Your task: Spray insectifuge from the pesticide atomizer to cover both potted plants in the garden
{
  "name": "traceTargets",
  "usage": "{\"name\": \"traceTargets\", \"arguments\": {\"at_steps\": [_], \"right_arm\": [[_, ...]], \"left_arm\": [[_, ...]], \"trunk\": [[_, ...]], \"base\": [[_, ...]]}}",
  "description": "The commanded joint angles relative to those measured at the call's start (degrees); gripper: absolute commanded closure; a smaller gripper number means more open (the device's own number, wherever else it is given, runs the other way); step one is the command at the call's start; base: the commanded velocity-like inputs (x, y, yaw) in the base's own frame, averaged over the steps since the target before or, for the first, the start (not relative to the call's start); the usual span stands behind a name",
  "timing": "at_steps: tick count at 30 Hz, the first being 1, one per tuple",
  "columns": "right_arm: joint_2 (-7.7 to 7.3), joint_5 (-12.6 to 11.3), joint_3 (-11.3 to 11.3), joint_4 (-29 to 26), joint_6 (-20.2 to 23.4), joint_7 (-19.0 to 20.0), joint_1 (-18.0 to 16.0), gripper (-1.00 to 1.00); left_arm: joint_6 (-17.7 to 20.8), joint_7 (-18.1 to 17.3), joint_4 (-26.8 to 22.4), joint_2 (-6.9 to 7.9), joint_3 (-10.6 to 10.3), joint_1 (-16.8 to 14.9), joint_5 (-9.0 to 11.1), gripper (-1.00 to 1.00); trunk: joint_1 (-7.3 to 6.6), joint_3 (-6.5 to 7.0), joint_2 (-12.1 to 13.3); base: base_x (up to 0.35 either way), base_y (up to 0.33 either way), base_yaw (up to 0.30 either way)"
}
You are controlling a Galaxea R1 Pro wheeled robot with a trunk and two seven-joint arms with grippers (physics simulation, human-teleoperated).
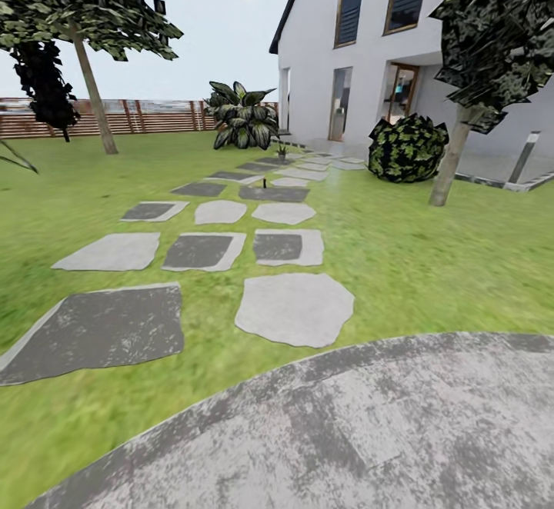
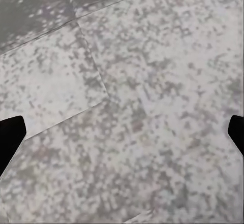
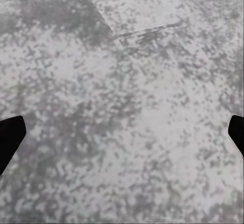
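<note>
Far up the stepping-stone path in the head view, a tiny slim dark upright object [image 1: 264, 183] stands on a slab; it may be the pesticide atomizer, but it is too small to be sure. Further along, near the house steps, sits a small green tuft [image 1: 282, 152], possibly one of the potted plants. My left gripper [image 2: 122, 137] is open over speckled grey paving, its dark fingertips [image 2: 10, 137] at the frame's sides. In the right wrist view, my right gripper [image 3: 122, 137] is open above the same kind of paving, holding nothing.
Grey round paving [image 1: 346, 432] lies at my feet, with stepping stones [image 1: 294, 307] leading over lawn toward a white house [image 1: 362, 48]. A big striped-leaf shrub [image 1: 242, 115], a round bush [image 1: 408, 148], two trees [image 1: 454, 155] and a wooden fence [image 1: 138, 115] border the garden.
</note>
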Motion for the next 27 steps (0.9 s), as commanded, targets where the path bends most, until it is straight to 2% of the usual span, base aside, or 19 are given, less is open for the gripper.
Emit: {"name": "traceTargets", "arguments": {"at_steps": [1,11,19,27], "right_arm": [[0.0,-0.1,0.0,0.0,-0.2,0.0,0.0,-1.0],[0.0,0.2,0.2,0.0,-0.2,0.1,0.0,-1.0],[0.0,0.3,0.4,0.0,-0.2,0.0,0.0,-1.0],[0.0,0.3,0.3,0.1,-0.2,0.0,0.0,-1.0]], "left_arm": [[-0.2,0.1,0.1,0.0,-0.1,0.0,-0.1,-1.0],[-0.2,0.1,0.1,0.08,-0.1,-0.1,-0.2,-1.0],[-0.1,0.1,0.2,0.09,-0.1,0.0,-0.3,-1.0],[-0.2,0.1,0.2,0.18,-0.1,0.0,-0.3,-1.0]], "trunk": [[0.02,-0.05,0.0],[0.02,-0.12,0.0],[0.02,-0.61,0.0],[0.02,-0.67,0.0]], "base": [[0.335,0.0,0.0],[0.337,0.0,0.005],[0.338,0.0,0.121],[0.338,0.0,0.016]]}}
